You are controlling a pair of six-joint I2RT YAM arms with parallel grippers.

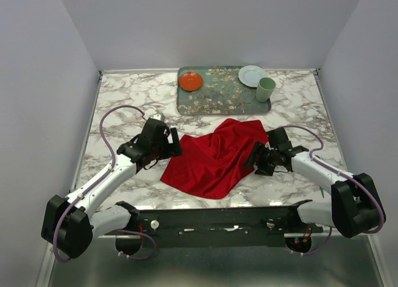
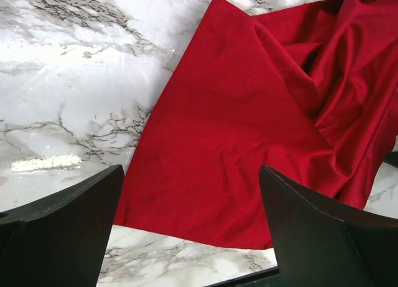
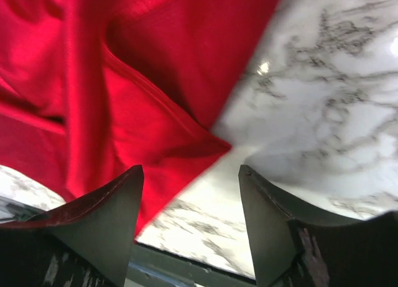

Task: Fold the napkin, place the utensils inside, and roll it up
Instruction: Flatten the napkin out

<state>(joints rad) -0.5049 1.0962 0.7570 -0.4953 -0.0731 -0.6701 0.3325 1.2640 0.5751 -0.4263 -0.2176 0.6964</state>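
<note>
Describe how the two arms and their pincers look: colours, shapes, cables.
The left arm and right arm have white link shells and bulky black joint housings. A thin lilac cable loops loosely along each. The left pincer and right pincer are black, with flat, wedge-shaped fingers tapering towards the tip.

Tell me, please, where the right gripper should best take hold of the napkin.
Probably its pointed corner, approached low from the right: it lies flat on the table just ahead of the open right gripper, while the napkin is bunched further in.
</note>
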